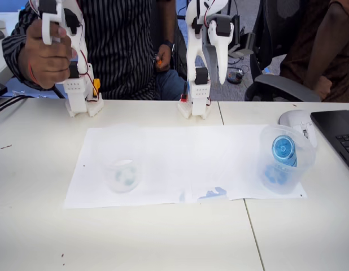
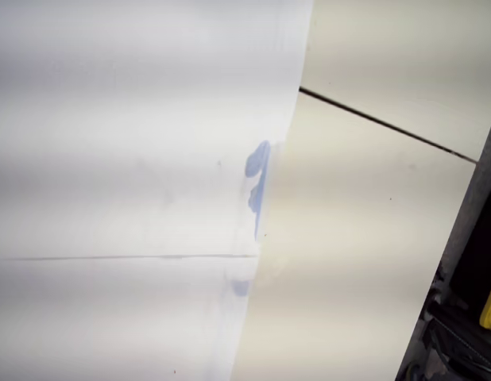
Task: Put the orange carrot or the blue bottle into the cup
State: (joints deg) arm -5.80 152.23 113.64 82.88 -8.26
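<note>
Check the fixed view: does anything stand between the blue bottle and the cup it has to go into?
Nothing visible does. The blue bottle already sits inside the cup at the right end of the paper sheet. The other clear cup stands well apart, towards the sheet's left end.

I see white paper sheets (image 1: 180,158) spread across the bench (image 1: 163,243), with a blue smear (image 1: 214,193) at their six o'clock edge. A second clear cup (image 1: 122,169) stands on the paper toward nine o'clock. At three o'clock sit a white mouse (image 1: 296,119) and a black laptop (image 1: 339,135).
</note>
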